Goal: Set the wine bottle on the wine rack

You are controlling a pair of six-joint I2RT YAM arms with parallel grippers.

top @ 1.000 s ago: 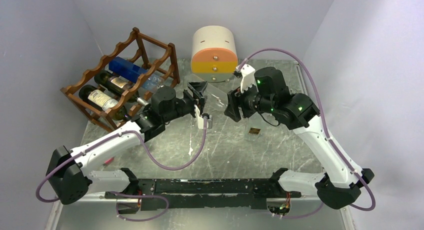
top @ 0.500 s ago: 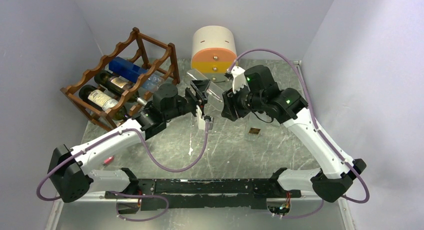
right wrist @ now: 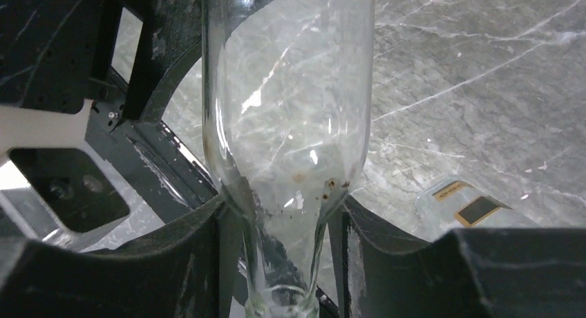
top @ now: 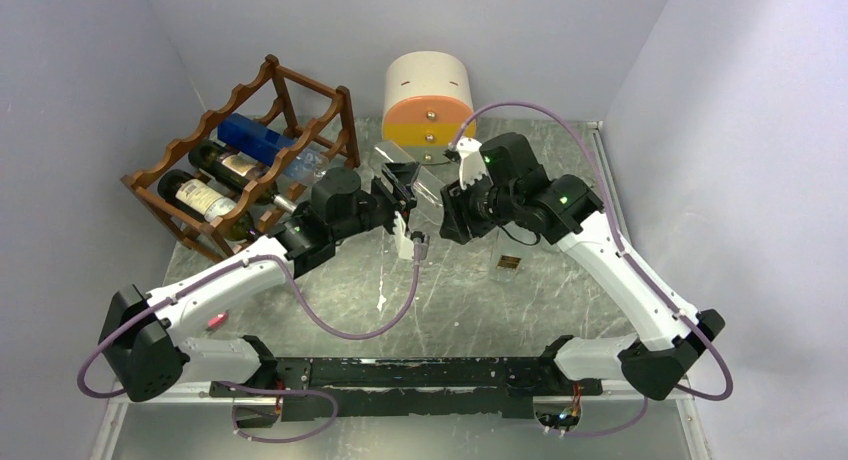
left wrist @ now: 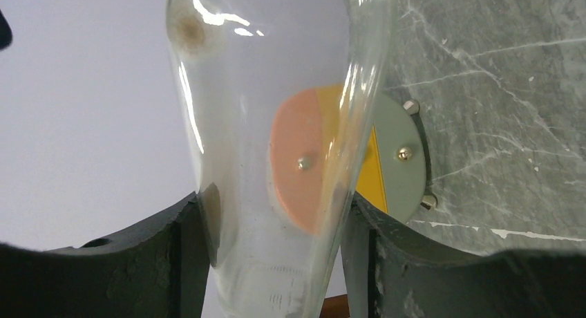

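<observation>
A clear empty wine bottle (top: 425, 180) hangs above the table between my two grippers. My left gripper (top: 403, 193) is shut on its body; in the left wrist view (left wrist: 273, 221) both fingers press the glass (left wrist: 262, 90). My right gripper (top: 452, 205) is still part open around the bottle where the shoulder narrows to the neck; in the right wrist view (right wrist: 282, 214) the fingers are on both sides of the glass. The reddish-brown wine rack (top: 300, 145) stands at the far left, left of both grippers, with a blue bottle (top: 250, 135) and two dark bottles (top: 200, 193) lying in it.
A cream-and-orange drawer box (top: 430, 100) stands at the back just behind the held bottle; it also shows through the glass in the left wrist view (left wrist: 387, 166). A small clear item with a gold label (top: 508, 265) lies under the right arm. A small pink object (top: 215, 322) lies near the left arm's base.
My right arm has moved left toward the left gripper and now meets the bottle's neck end. The left gripper and bottle have shifted only slightly.
</observation>
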